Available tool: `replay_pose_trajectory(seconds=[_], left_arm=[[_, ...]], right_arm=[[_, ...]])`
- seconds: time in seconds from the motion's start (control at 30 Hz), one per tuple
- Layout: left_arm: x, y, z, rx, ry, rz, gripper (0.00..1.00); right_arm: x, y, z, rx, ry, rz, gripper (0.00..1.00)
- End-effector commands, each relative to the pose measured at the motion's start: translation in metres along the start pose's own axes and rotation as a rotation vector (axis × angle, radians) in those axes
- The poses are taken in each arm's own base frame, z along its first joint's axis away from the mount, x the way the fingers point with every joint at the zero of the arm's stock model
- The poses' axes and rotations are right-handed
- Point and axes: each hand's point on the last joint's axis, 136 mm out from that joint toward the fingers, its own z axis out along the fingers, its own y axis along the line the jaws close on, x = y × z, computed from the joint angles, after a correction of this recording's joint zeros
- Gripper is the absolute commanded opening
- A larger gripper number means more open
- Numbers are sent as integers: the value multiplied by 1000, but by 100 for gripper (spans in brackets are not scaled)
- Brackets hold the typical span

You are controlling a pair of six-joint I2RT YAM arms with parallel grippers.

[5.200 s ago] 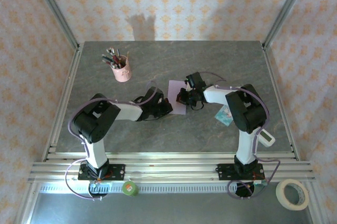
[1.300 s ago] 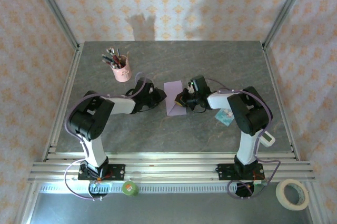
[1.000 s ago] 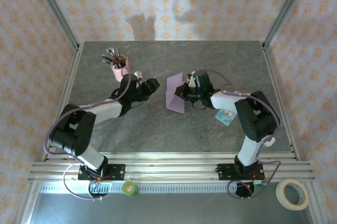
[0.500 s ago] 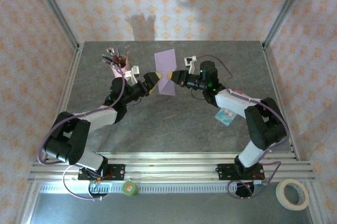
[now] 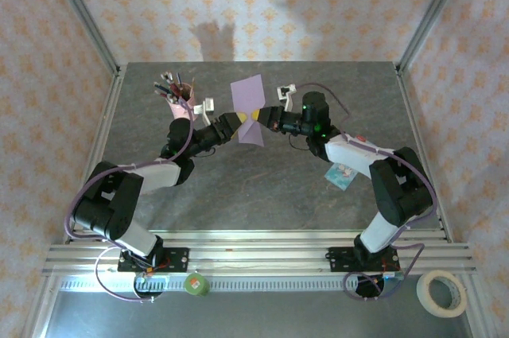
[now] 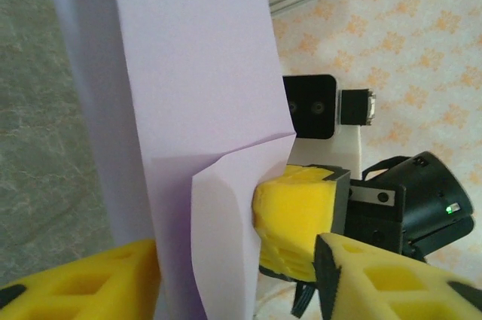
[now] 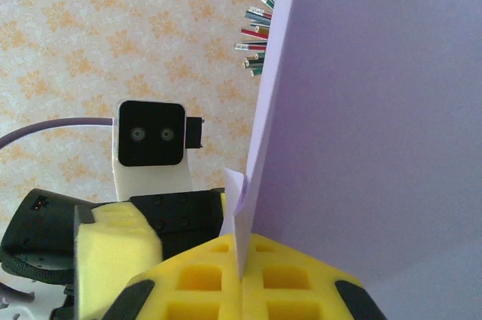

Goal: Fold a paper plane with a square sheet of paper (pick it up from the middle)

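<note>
- My right gripper (image 7: 241, 254) is clamped tight on one edge of the square sheet of paper (image 5: 248, 106); the lilac edge runs straight down into the seam between my yellow pads.
- The sheet hangs in the air between my two wrists, standing nearly upright. It is lifted off the table (image 5: 262, 187) and sits just beside the pink pen cup (image 5: 184, 106).
- My left gripper (image 6: 237, 258) has its jaws apart and straddles the same lower edge, one finger on each side, with a clear gap on the outer side. It holds nothing.
- From my left wrist the paper looks doubled, one layer behind the other, with a small crumpled flap where my right pad bites.
- I judge this an early fold: the sheet is up and I am handing or sharing the grip, with no nose or wings formed.
- Next, my left jaws should close squarely on the edge close to my right pads. The layers must stay aligned and I must not drag the thin paper askew.
</note>
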Motion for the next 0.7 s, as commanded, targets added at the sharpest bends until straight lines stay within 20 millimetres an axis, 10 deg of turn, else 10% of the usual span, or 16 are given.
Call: replay_pose_trajectory(seconds=[0.0,0.37,0.67], left_arm=[[-4,-16,-1,17,-4,94,50],[-6,-10,1,-14,0,94,25],[-14,8,-7,-111,-19,100,13]], right_arm=[[-12,15,-3,-37,-20,-36,4],[-11,8,-5,-19,-17,-26,9],[-41,-49,-40,254,-217,70,44]])
